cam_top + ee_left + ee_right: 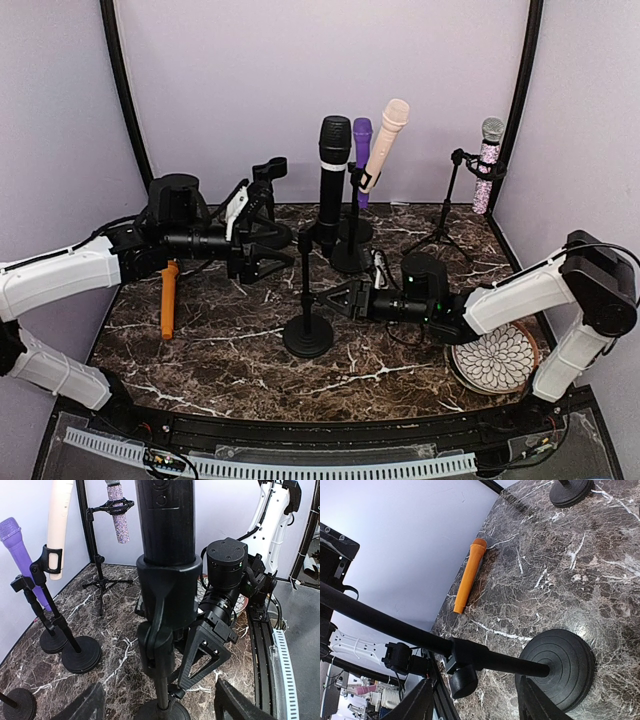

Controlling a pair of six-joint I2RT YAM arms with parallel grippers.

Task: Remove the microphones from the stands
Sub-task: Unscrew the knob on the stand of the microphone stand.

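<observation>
A black microphone (333, 165) stands upright in the clip of a black stand (306, 300) with a round base (307, 337) at the table's middle. In the left wrist view the microphone (167, 520) sits in the clip (165, 595) straight ahead. My left gripper (275, 250) is open just left of the stand at clip height, not touching it; its fingers (85, 705) show at the bottom edge. My right gripper (325, 300) is open, its fingers either side of the lower pole (495, 661) above the base (560, 665).
An orange microphone (168, 298) lies at the left edge. Behind stand a purple microphone (361, 150), a cream microphone (385, 140), a sparkly microphone (488, 165) on a tripod, and an empty clip stand (268, 170). A patterned plate (497, 358) lies at the right.
</observation>
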